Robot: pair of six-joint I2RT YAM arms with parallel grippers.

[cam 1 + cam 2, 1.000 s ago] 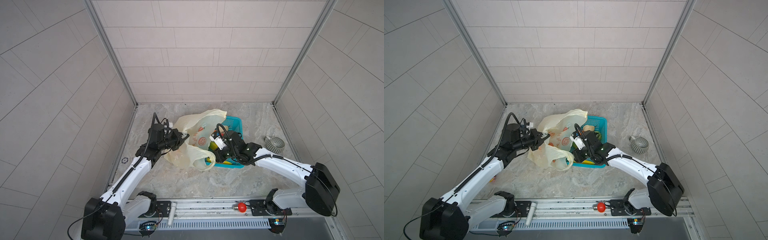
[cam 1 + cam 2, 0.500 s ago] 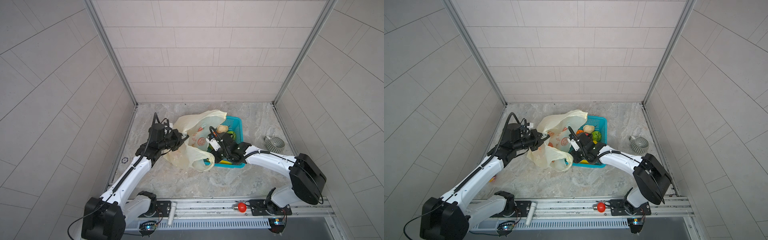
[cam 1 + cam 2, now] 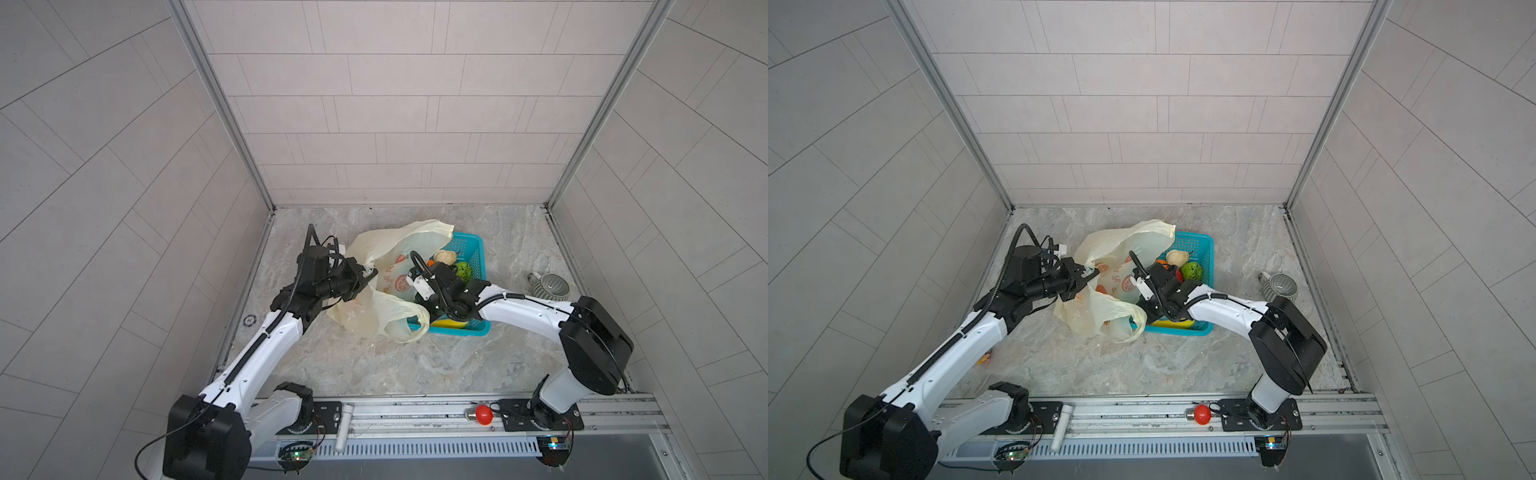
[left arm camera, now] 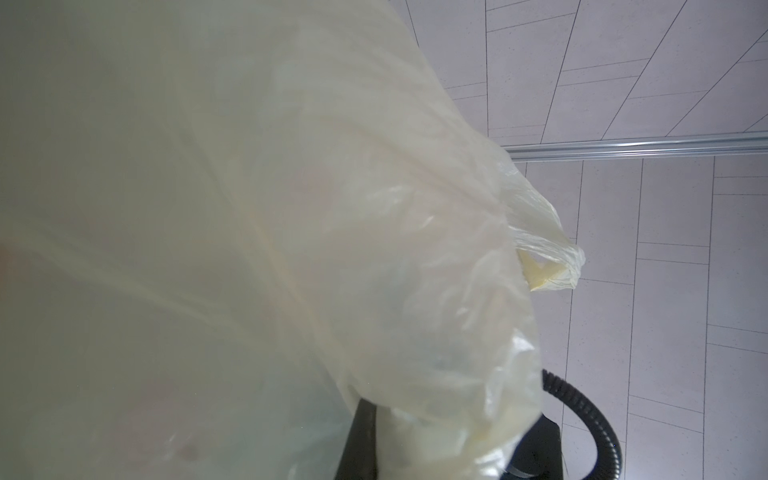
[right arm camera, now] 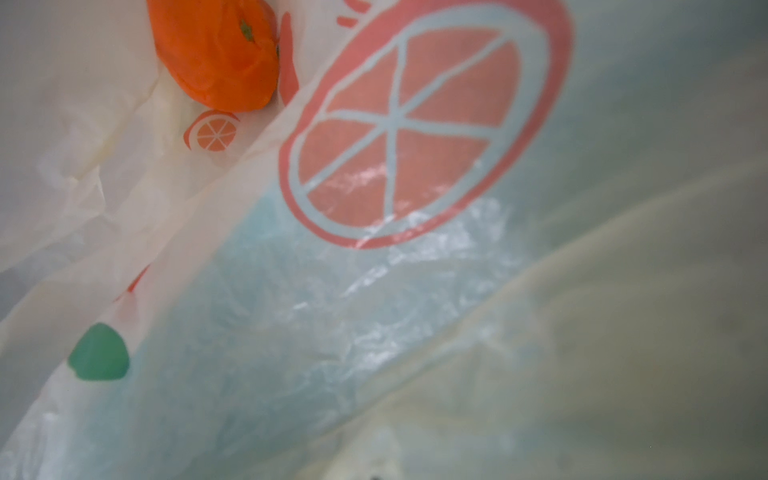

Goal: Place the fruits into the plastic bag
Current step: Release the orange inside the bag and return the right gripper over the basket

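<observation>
The plastic bag point(image 3: 390, 291), cream and crinkly with orange-slice prints, lies half over the teal basket point(image 3: 471, 245) in both top views. My left gripper point(image 3: 366, 273) is shut on the bag's left rim and holds it up; film fills the left wrist view. My right gripper point(image 3: 417, 286) is shut at the bag's basket-side edge, and film hides its jaws in the right wrist view. An orange fruit point(image 5: 216, 54) lies inside the bag. In the basket sit a pale lemon-like fruit point(image 3: 444, 257), a green fruit point(image 3: 463, 271) and a yellow banana point(image 3: 451, 322).
A grey ribbed mug point(image 3: 550, 286) stands on the stone floor to the right of the basket. On the front rail lies a red bulb point(image 3: 482, 414). Tiled walls close in the left, back and right sides. A small orange-yellow thing point(image 3: 985, 356) lies by the left wall.
My right gripper has moved a little left and is still over the basket, by the bag's edge. The left arm still holds the bag's rim in the same place.
</observation>
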